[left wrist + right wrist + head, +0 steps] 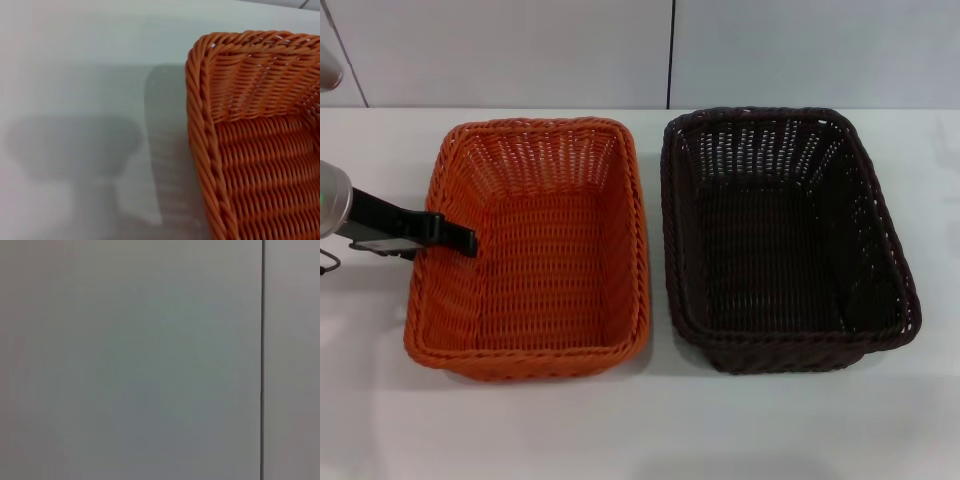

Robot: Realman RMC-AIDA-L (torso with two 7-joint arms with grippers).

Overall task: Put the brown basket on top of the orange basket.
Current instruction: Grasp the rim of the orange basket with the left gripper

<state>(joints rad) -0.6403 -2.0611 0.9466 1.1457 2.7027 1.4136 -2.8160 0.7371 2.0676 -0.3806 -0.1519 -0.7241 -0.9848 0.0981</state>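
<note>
Head view: orange basket [535,250] on white table [640,430], robot's left side; brown basket [785,235] just beside it to the right, narrow gap, both upright, not stacked. Left gripper [450,238] reaches in from left edge, tip over orange basket's left rim; fingers look together, can't tell for sure. Left wrist view: orange rim corner, table. Right gripper not seen; right wrist view shows only blank wall panel [130,360].

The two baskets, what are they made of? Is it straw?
The orange basket and the brown basket both look woven from thin strands, with braided rims. The even colour and slight sheen suggest plastic wicker rather than straw, though I can't be sure.
</note>
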